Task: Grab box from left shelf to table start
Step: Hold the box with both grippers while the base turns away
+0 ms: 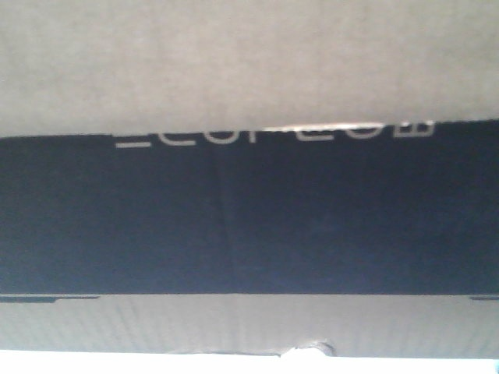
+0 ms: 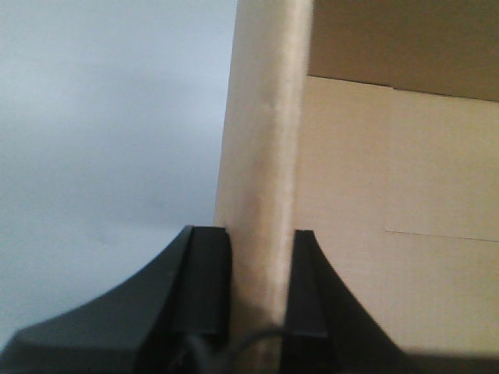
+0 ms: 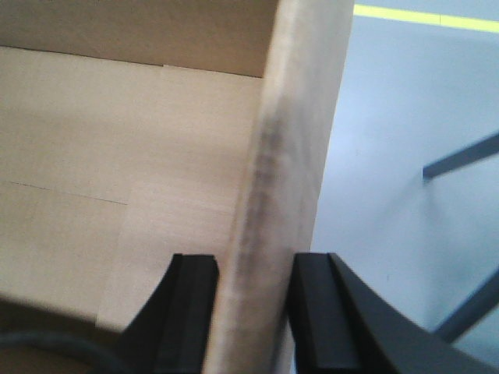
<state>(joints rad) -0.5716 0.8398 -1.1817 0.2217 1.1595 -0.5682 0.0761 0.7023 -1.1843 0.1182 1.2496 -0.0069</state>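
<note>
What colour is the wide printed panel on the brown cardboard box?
Black printed panel, pale lettering; clearest in the front-facing view.

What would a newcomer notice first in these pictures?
The box fills the front view, its black panel with pale lettering running edge to edge. In the wrist views, the left claw and the right claw each pinch a cardboard edge of it. A yellow line crosses the floor behind the right claw.

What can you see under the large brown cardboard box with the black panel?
Only a thin pale strip shows below the large brown cardboard box. The box fills the front view, covering everything else beneath; whether it touches the strip is unclear.
</note>
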